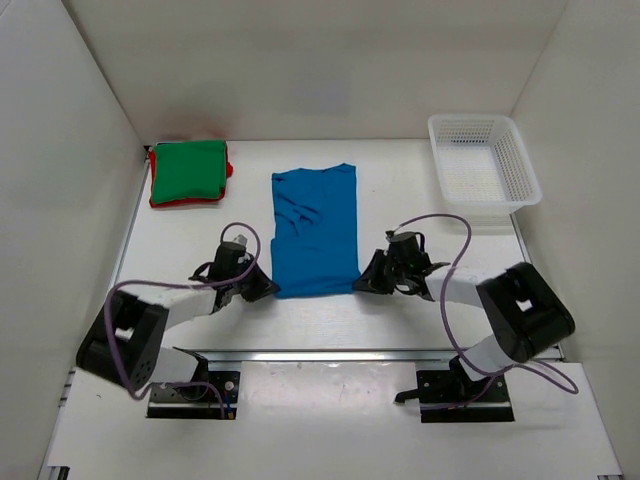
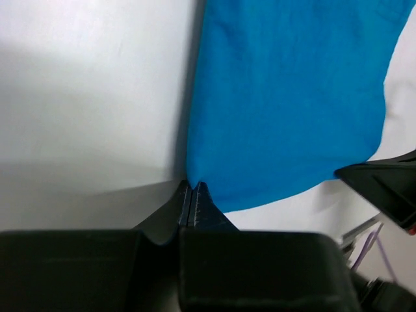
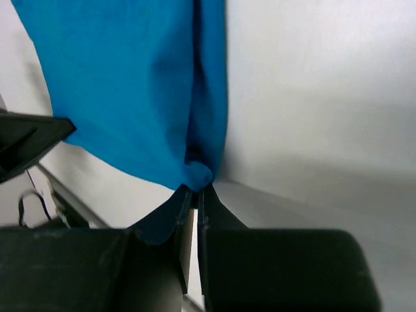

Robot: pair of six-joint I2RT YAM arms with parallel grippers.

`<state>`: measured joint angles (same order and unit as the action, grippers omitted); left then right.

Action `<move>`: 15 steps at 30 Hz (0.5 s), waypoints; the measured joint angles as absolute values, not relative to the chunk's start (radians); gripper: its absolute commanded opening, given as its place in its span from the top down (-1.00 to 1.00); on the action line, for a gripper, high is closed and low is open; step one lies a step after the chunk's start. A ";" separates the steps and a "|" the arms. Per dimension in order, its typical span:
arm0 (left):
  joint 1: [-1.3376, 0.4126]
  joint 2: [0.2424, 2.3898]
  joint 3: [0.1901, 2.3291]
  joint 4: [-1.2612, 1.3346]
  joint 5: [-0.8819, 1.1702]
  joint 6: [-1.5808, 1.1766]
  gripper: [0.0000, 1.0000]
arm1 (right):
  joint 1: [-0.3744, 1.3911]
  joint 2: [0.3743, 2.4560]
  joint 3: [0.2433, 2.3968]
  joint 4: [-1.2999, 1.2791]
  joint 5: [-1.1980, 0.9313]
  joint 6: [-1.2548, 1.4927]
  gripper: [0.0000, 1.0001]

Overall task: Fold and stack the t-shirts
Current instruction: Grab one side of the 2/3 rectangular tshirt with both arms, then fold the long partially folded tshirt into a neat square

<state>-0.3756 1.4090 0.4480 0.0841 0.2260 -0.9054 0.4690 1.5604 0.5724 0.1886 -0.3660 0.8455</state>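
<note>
**A:** Where does the blue t-shirt (image 1: 315, 230) lie?

**B:** Flat on the middle of the white bench (image 1: 410, 190), folded into a long strip running from 12 to 6 o'clock. There are some creases near its far end.

**A:** And the left fingers (image 1: 265, 288)?

**B:** They are low at the strip's 7 o'clock corner. In the left wrist view they are pressed together, with the blue corner caught right at their tips.

**A:** The right fingers (image 1: 362, 282)?

**B:** They are at the 5 o'clock corner, mirroring the left. The right wrist view shows them drawn almost together, pinching a small bunch of blue cloth at the tips. The hem between the two corners sags a little and throws a shadow on the bench.

**A:** What about the other shirts?

**B:** A green t-shirt (image 1: 187, 170) sits folded square at about 10 o'clock, near the far left wall. It lies on top of a red t-shirt (image 1: 160, 204), of which only a thin edge shows. Both are well apart from the blue one.

**A:** Anything else?

**B:** A white mesh basket (image 1: 525, 165) stands at about 2 o'clock, at the far right of the bench.
</note>
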 measured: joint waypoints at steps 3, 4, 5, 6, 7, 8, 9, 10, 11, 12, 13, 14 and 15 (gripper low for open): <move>-0.377 1.246 0.358 -0.003 0.239 -0.873 1.00 | 0.501 1.447 0.508 0.128 -0.371 0.833 1.00; -0.377 1.175 0.324 -0.040 0.245 -0.865 1.00 | 0.525 1.408 0.488 0.108 -0.371 0.830 1.00; -0.379 1.097 0.294 -0.086 0.252 -0.860 1.00 | 0.556 1.364 0.464 0.090 -0.372 0.830 1.00; -0.385 1.027 0.270 -0.126 0.254 -0.860 1.00 | 0.580 1.327 0.445 0.079 -0.372 0.833 1.00; -0.395 0.958 0.249 -0.163 0.255 -0.863 1.00 | 0.609 1.292 0.425 0.068 -0.373 0.836 1.00; -0.411 0.896 0.231 -0.195 0.254 -0.871 1.00 | 0.634 1.259 0.403 0.061 -0.373 0.842 1.00; -0.427 0.846 0.221 -0.222 0.254 -0.883 1.00 | 0.653 1.232 0.383 0.056 -0.373 0.850 1.00; -0.443 0.805 0.215 -0.245 0.254 -0.896 1.00 | 0.667 1.211 0.364 0.049 -0.374 0.859 1.00; -0.456 0.781 0.215 -0.260 0.259 -0.904 1.00 | 0.674 1.197 0.353 0.036 -0.374 0.865 0.99; -0.460 0.770 0.216 -0.269 0.267 -0.908 1.00 | 0.675 1.190 0.349 0.025 -0.376 0.869 1.00; -0.457 0.771 0.221 -0.279 0.271 -0.911 1.00 | 0.672 1.189 0.352 0.013 -0.378 0.872 0.99; -0.448 0.783 0.234 -0.294 0.279 -0.910 1.00 | 0.664 1.189 0.360 0.000 -0.385 0.872 1.00; -0.439 0.801 0.252 -0.308 0.284 -0.907 1.00 | 0.649 1.189 0.376 -0.019 -0.395 0.867 1.00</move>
<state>-0.4385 0.8009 0.2520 -0.3080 0.2836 -0.9066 0.6495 1.1889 0.3756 -0.0189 -0.3950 0.8673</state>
